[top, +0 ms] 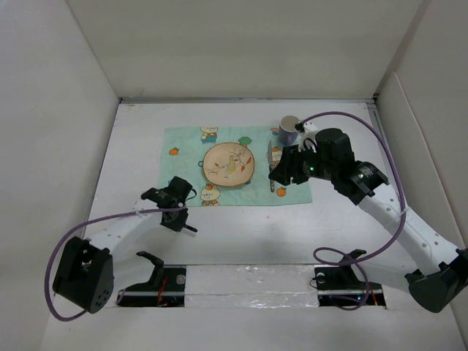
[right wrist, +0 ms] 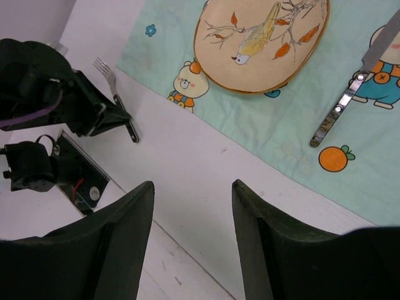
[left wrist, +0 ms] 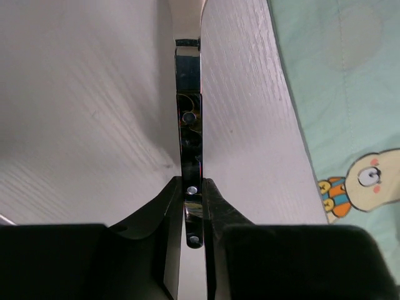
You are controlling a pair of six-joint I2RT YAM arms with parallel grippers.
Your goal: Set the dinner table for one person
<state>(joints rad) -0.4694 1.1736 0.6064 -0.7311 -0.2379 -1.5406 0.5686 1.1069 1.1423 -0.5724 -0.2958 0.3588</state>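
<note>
Counter: a plain white, matte, flat rectangle lying level. Its long axis runs left to right in the top view and its short axis runs near to far. It fills the floor of a white-walled enclosure and carries everything else in view. A mint-green placemat printed with cartoon animals lies on its far middle, long side parallel to the counter's own. On the placemat rest a round plate with a bird design and, to its right, a knife. A cup stands near the placemat's far right corner. Left gripper: low over bare counter, just off the placemat's near left corner, fingers clamped on the handle of a fork. Right gripper: jaws partly open and holding nothing, above the right part of the placemat, near the knife.
</note>
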